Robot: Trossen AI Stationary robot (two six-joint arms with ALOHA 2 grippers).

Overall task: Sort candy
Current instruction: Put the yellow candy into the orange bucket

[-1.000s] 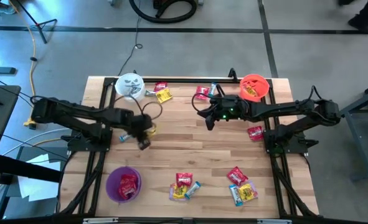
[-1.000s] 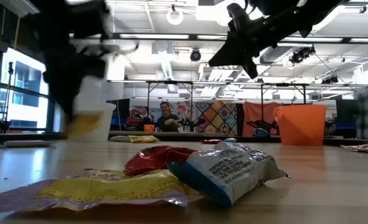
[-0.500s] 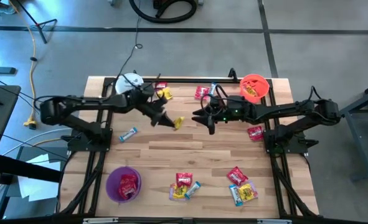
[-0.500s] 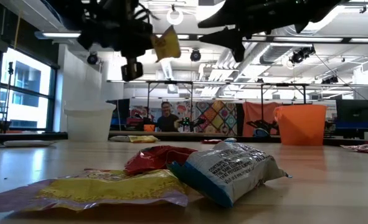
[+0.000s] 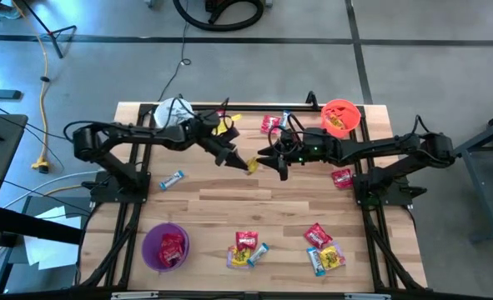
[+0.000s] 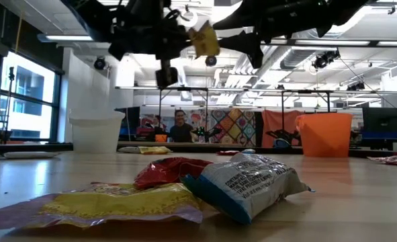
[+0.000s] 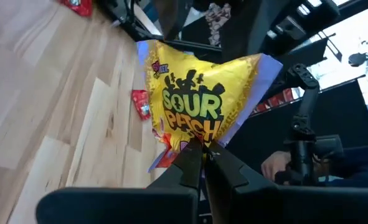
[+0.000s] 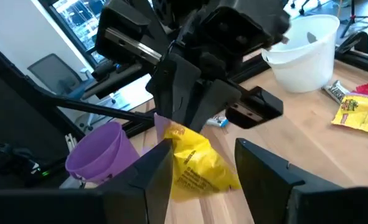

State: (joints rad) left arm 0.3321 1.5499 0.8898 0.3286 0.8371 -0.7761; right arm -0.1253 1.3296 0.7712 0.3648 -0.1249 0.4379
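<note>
Moved my left gripper (image 5: 244,161) right, pinching yellow candy (image 5: 251,165) by one corner, pointing into my open right gripper (image 5: 271,161).

In the left wrist view the fingers (image 7: 199,163) cover the lower edge of the yellow candy bag (image 7: 196,106). The purple bucket (image 5: 164,247) hides part of its red candy (image 5: 172,247). Print on the candies near the surface's front edge is too small to read.

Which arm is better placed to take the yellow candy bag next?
Right. The left gripper is shut on the yellow candy bag in mid-air, and the right gripper waits beside it with open fingers, the bag between them.
</note>
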